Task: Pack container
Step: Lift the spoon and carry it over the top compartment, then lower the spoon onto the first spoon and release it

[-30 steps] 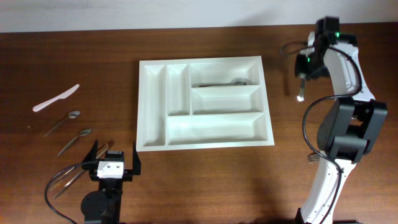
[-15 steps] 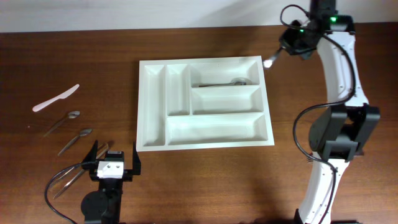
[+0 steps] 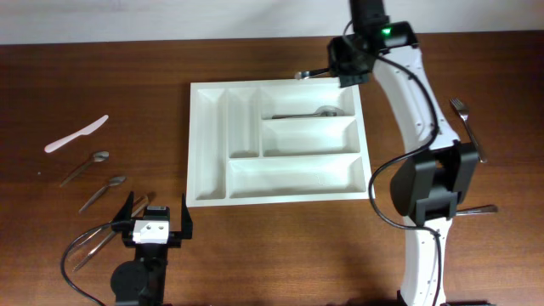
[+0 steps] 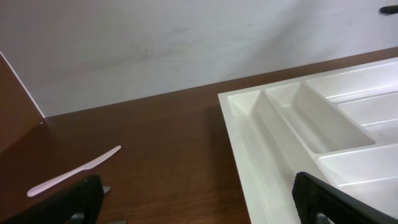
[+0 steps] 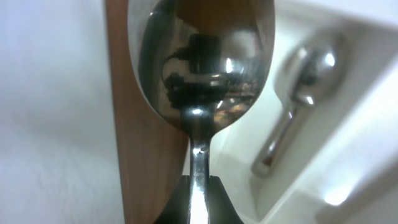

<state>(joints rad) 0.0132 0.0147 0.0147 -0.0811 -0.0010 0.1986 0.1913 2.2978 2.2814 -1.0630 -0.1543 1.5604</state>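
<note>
robot lab bench: wooden table [image 3: 280,255], plain white wall [image 4: 155,37], white cabled right arm [image 3: 414,85]

Tip of the spoon [image 5: 200,62] past top edge

Brown wooden table [image 3: 85,68]: white tray [image 3: 226,127] centre; plastic knife [image 3: 76,134], 2 spoons [image 3: 100,156] left; fork [image 3: 466,126] right.

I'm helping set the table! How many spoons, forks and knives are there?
Spoons: 4 (upper left spoon, lower left spoon, packed spoon, held spoon)
Forks: 1 (fork)
Knives: 1 (white knife)
Half-hidden, kind unclear: 2 (bottom-left piece, far-right piece)
Total: 8
</note>
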